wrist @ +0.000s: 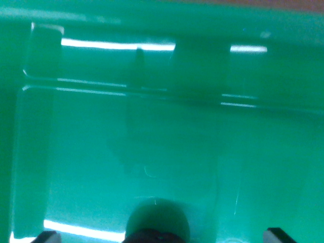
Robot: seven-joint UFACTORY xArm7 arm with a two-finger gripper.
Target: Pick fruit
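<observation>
a dark round shape sits at the bottom edge, between two dark fingertips that poke in at the lower corners. it may be the fruit, though blur and green glare leave that uncertain. the gripper stands wide apart, touching nothing visible, probably spread to straddle that shape. beyond lies the glossy floor of a green bin, then its far wall with moulded ribs and bright reflected strips, a container keeping the fruit corralled.
</observation>
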